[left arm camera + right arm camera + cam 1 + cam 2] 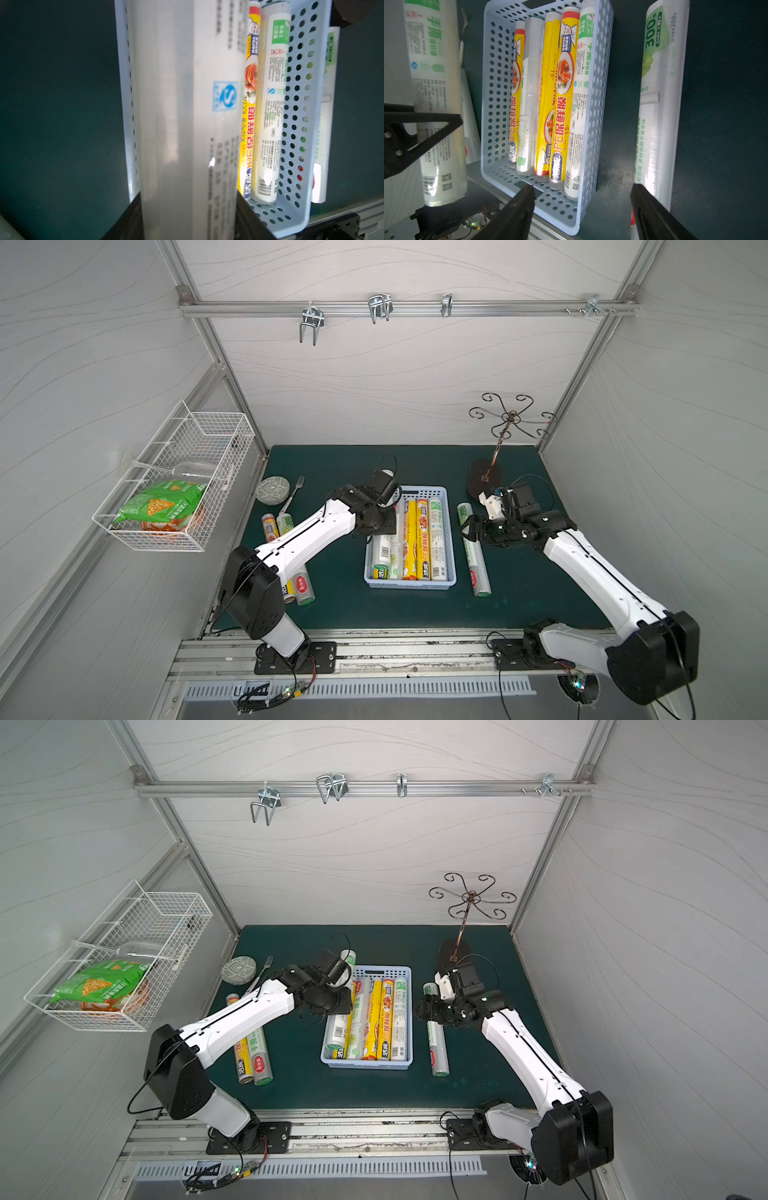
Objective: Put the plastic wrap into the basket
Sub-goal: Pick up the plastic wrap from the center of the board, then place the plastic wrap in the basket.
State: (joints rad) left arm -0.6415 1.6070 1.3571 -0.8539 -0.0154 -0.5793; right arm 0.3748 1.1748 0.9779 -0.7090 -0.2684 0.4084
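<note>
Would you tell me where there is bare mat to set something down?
Bare: the front strip of mat between the basket and the rail, and the back strip between the fork and the stand base. Crowded: the two rolls left of the basket under the left arm, and beside the lone roll beneath the right gripper.

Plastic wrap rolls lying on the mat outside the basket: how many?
3: yellow roll and white-green roll beneath left arm; third roll right of basket. Others possibly hidden.

Top views evenly bright, edges bowed; wrist views dimmer; nearest roll (182, 124) blurred, glare-spotted
</note>
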